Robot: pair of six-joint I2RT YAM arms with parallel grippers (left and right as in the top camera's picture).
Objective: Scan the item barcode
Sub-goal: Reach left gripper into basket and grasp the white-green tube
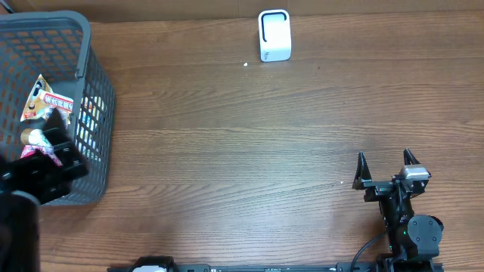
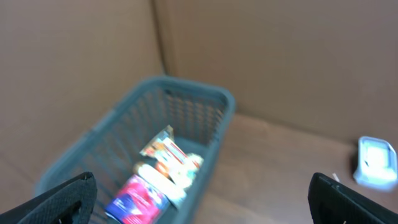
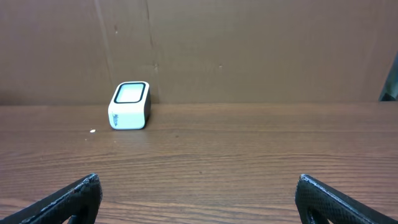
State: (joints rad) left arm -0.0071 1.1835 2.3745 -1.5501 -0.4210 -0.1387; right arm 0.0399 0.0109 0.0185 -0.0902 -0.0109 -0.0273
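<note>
A grey mesh basket at the far left holds packets: an orange-and-white one and a pink-and-purple one. No barcode shows on them. My left gripper hangs open above the basket's near end with nothing between its fingers; that view is blurred. A small white scanner stands at the back centre of the table. My right gripper rests open and empty at the front right, pointing toward the scanner.
The wooden table runs between the basket and my right arm. A brown cardboard wall stands behind the scanner. A tiny white speck lies near the scanner.
</note>
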